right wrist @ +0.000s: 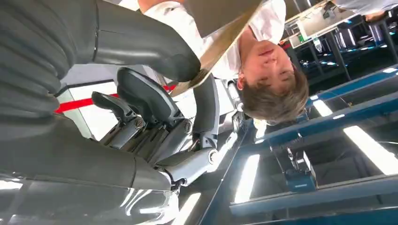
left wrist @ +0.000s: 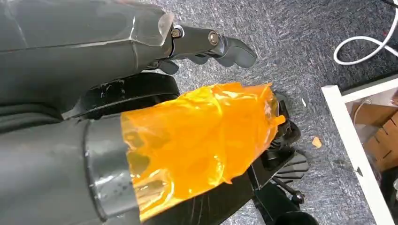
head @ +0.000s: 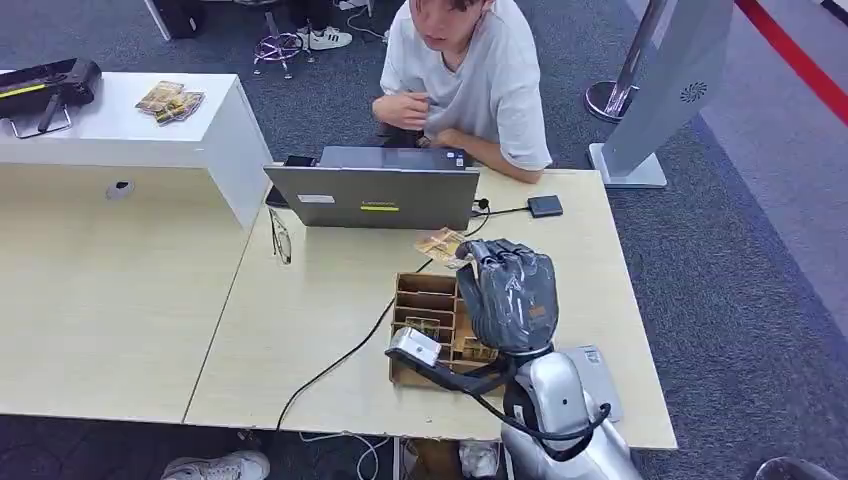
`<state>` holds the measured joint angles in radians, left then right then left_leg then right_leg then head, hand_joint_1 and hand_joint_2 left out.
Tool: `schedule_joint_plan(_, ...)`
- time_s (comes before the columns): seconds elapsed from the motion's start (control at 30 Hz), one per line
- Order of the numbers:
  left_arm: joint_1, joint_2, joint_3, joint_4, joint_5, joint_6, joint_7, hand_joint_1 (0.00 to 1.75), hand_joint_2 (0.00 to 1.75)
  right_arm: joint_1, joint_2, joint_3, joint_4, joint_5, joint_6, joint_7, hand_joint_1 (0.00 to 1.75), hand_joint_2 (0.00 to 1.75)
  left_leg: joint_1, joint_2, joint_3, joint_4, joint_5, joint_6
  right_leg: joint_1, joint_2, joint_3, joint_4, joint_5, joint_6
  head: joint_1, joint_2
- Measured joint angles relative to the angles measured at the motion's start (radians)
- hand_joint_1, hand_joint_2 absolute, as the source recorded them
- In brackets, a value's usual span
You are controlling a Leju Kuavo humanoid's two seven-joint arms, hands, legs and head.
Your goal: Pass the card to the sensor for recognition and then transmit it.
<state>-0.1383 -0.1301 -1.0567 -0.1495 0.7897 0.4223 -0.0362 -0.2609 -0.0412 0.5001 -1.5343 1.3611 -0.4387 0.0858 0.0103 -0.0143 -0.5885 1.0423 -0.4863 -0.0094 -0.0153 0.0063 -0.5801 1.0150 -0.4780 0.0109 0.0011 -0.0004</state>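
pale counter (head: 330,300) ahead, bare toward its left edge; i see my right hand (head: 508,292) pinching the card (head: 441,245) above the wooden box (head: 425,300), near the laptop (head: 375,195); left hand (left wrist: 206,44) hangs empty, fingers loosely curled.

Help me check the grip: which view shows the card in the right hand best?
The right wrist view: the card is seen close, edge-on, pinched under the right hand's thumb. The head view shows its tip past the fingers; the left wrist view looks at the floor.

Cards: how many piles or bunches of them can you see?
3. One card is held up by the right hand, a small pile lies on the white counter, and more sit in the wooden box. The hand may hide others.
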Motion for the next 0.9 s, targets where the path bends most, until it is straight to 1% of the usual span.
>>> schedule_joint_plan(0.03, 0.000, 0.000, 0.000, 0.000, 0.000, 0.000, 0.000, 0.00, 0.00, -0.003, 0.000, 0.000, 0.000, 0.000, 0.000, 0.000, 1.73, 1.75, 0.000, 0.000, 0.000, 0.000, 0.000, 0.000, 0.000, 0.000, 0.000, 0.000, 0.000, 0.000, 0.000, 0.000)
schedule_joint_plan(0.5, 0.000, 0.000, 0.000, 0.000, -0.006, -0.007, 0.002, 0.00, 0.00, -0.068, 0.000, 0.002, 0.034, -0.021, 0.024, -0.001, 1.75, 1.75, 0.000, 0.000, 0.000, 0.000, 0.000, 0.000, 0.000, 0.000, 0.000, 0.000, 0.000, 0.000, 0.000, 0.000)
schedule_joint_plan(0.57, 0.000, 0.000, 0.000, 0.000, -0.009, -0.012, 0.004, 0.00, 0.00, -0.082, 0.000, 0.003, 0.042, -0.021, 0.039, 0.002, 1.73, 1.75, 0.000, 0.000, 0.000, 0.000, 0.000, 0.000, 0.000, 0.000, 0.000, 0.000, 0.000, 0.000, 0.000, 0.000)
schedule_joint_plan(0.73, -0.002, 0.000, -0.002, 0.000, -0.019, -0.016, 0.011, 0.00, 0.00, -0.135, 0.000, 0.004, 0.072, -0.021, 0.075, 0.014, 1.75, 1.75, 0.000, 0.000, 0.000, 0.000, 0.000, 0.000, 0.000, 0.000, 0.000, 0.000, 0.000, 0.000, 0.000, 0.000)
schedule_joint_plan(0.83, -0.004, 0.000, -0.008, 0.000, -0.024, -0.017, 0.011, 0.00, 0.00, -0.165, 0.001, 0.004, 0.096, -0.021, 0.090, 0.019, 1.73, 1.75, 0.000, 0.000, 0.000, 0.000, 0.000, 0.000, 0.000, 0.000, 0.000, 0.000, 0.000, 0.000, 0.000, 0.000)
schedule_joint_plan(0.9, -0.006, 0.000, -0.012, 0.000, -0.026, -0.022, 0.011, 0.00, 0.00, -0.183, 0.002, 0.004, 0.110, -0.021, 0.095, 0.024, 1.75, 1.75, 0.000, 0.000, 0.000, 0.000, 0.000, 0.000, 0.000, 0.000, 0.000, 0.000, 0.000, 0.000, 0.000, 0.000)
